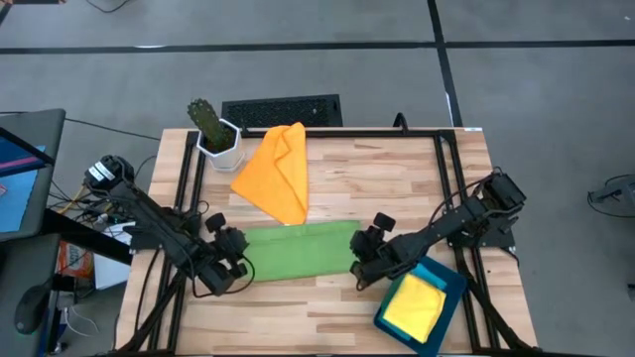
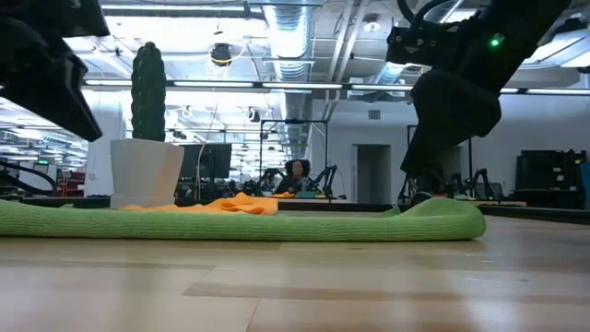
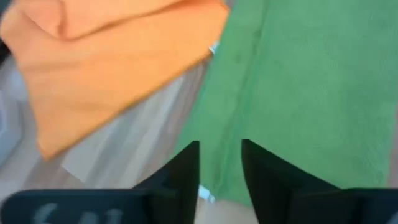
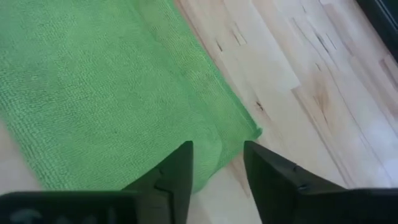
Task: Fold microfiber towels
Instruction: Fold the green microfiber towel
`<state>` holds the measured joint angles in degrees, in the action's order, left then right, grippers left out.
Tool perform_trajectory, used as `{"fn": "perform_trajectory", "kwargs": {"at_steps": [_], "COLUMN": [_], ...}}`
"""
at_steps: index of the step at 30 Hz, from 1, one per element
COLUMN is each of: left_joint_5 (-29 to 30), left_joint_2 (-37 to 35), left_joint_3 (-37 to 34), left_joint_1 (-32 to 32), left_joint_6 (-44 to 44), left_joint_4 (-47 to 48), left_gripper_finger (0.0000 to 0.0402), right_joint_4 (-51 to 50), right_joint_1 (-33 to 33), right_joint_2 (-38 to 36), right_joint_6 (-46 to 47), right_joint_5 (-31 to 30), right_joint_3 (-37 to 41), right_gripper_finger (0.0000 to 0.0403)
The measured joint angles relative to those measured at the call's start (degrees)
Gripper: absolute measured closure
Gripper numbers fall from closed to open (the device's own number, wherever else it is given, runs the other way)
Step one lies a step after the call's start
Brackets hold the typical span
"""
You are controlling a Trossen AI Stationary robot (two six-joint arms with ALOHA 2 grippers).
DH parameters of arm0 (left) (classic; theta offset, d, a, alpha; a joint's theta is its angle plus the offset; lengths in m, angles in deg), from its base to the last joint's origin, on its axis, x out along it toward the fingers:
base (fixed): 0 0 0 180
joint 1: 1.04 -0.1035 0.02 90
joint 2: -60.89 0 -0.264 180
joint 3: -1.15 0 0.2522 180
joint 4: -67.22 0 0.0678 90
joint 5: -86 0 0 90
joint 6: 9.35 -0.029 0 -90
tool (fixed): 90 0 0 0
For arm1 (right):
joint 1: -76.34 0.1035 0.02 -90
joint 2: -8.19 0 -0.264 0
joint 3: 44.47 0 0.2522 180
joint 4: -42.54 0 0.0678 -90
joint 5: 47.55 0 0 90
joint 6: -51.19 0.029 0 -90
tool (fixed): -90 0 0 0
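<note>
A green towel [image 1: 300, 250] lies folded into a long flat strip across the middle of the wooden tabletop [image 1: 397, 178], and I'll place everything else from it. The left end effector [image 1: 236, 270] sits at the strip's left end, its two dark fingers [image 3: 186, 171] spread a little with the towel's edge showing in the gap between them; they are not pinching the cloth. The right end effector [image 1: 362, 268] is at the strip's right end, fingers [image 4: 177, 174] likewise parted, with the folded corner of the towel just in front of them and bare wood beside it. Beyond the green towel, toward the far edge, an orange towel [image 1: 278, 171] lies loosely folded, its near corner close to the strip's far edge. Farther back on the left a potted cactus [image 1: 212, 129] stands in a white pot beside the orange towel. To the right of the strip, at the near right corner, a yellow towel [image 1: 415, 307] rests folded in a blue tray [image 1: 451, 283].
</note>
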<state>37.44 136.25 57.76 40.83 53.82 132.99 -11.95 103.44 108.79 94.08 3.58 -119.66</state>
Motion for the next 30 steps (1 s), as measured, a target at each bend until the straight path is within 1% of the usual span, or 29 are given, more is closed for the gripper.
{"fn": "perform_trajectory", "kwargs": {"at_steps": [3,6,8,12,16,18,19,23,26,28,30], "left_joint_5": [0.84,0.84,0.73,-2.44,-7.67,-9.08,-9.3,-8.45,-5.64,-4.1,-4.09], "left_joint_2": [0.0,0.0,0.0,-0.02,-2.16,-4.54,-6.26,-13.92,-18.31,-20.55,-21.76], "left_joint_3": [0.0,-0.01,-0.01,-0.01,-0.02,-0.02,-0.02,-0.02,-0.4,-2.15,-5.39], "left_joint_1": [-1.28,-2.15,-2.53,-3.26,-3.33,-3.33,-3.33,-3.33,-3.04,-2.64,-2.59], "left_joint_6": [-0.9,-2.1,-3.44,-3.96,-3.11,-2.84,-2.66,-0.73,2.42,5.04,7.54], "left_joint_4": [0.0,-0.09,-0.09,-0.11,-0.78,-1.47,-2.0,-3.29,-3.52,-4.05,-6.35], "left_gripper_finger": [0.0259,0.0243,0.024,0.0242,0.0246,0.0246,0.0246,0.0246,0.0246,0.0246,0.0246], "right_joint_4": [-0.69,0.92,2.29,5.3,6.28,6.85,7.06,6.89,6.85,6.57,5.84], "right_joint_1": [-0.29,-2.43,-5.31,-11.12,-15.54,-16.74,-16.92,-16.87,-15.68,-14.6,-13.47], "right_joint_2": [0.0,0.0,0.0,0.0,-1.21,-2.17,-2.49,-4.85,-6.32,-6.94,-7.05], "right_joint_6": [-1.77,-4.52,-7.74,-12.47,-12.83,-12.77,-12.48,-8.18,-4.17,-1.77,0.61], "right_joint_5": [0.02,0.57,4.34,11.83,21.17,26.09,27.49,29.19,29.33,29.33,29.18], "right_joint_3": [0.02,0.64,1.3,2.96,4.71,5.32,5.33,5.31,5.31,5.3,5.31], "right_gripper_finger": [0.0222,0.0215,0.0214,0.0214,0.0212,0.0209,0.0208,0.0207,0.0208,0.0209,0.0209]}}
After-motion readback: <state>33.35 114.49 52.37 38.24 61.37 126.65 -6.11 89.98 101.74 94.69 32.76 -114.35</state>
